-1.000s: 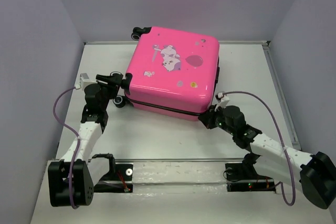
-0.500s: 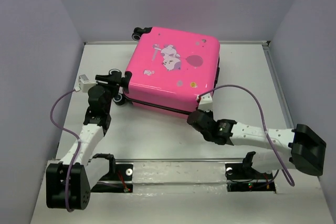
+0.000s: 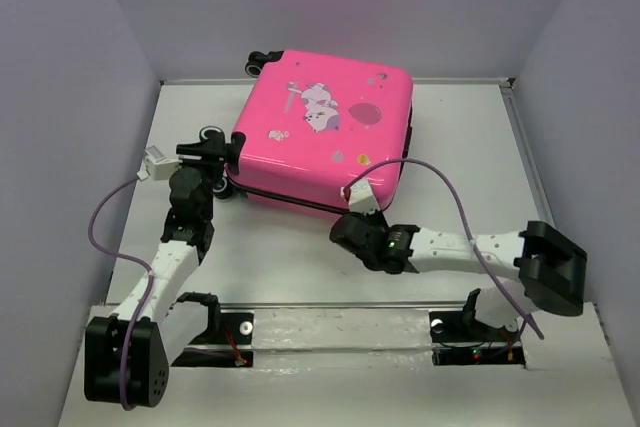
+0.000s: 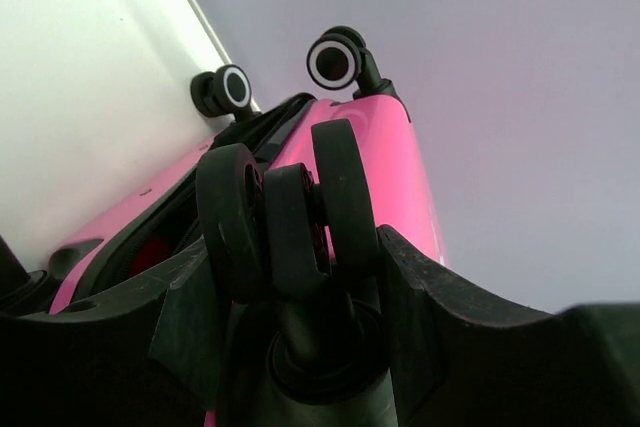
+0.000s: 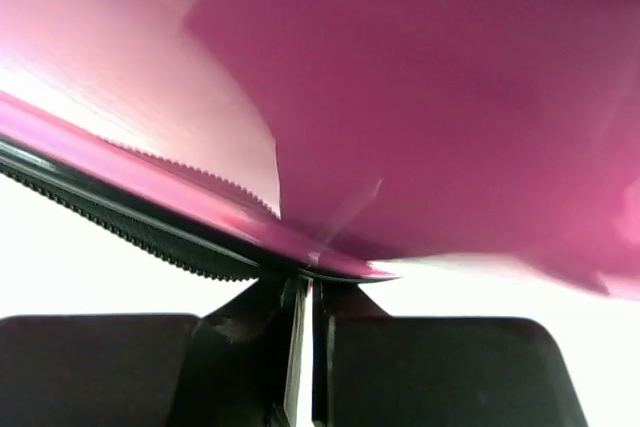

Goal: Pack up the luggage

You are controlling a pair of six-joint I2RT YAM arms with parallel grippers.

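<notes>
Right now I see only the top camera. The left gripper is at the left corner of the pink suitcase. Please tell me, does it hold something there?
Observer: Yes. In the left wrist view the left gripper is closed on a double caster wheel, with one finger on each side.
Operator: Thank you. Is the case fully closed at that corner?
Observer: No. Beside the wheel the suitcase gapes slightly, and something red shows inside.
Operator: And the right gripper, is it open?
Observer: No. The right gripper is shut, its tips together just under the zipper teeth. I cannot tell whether it pinches a pull.
</notes>
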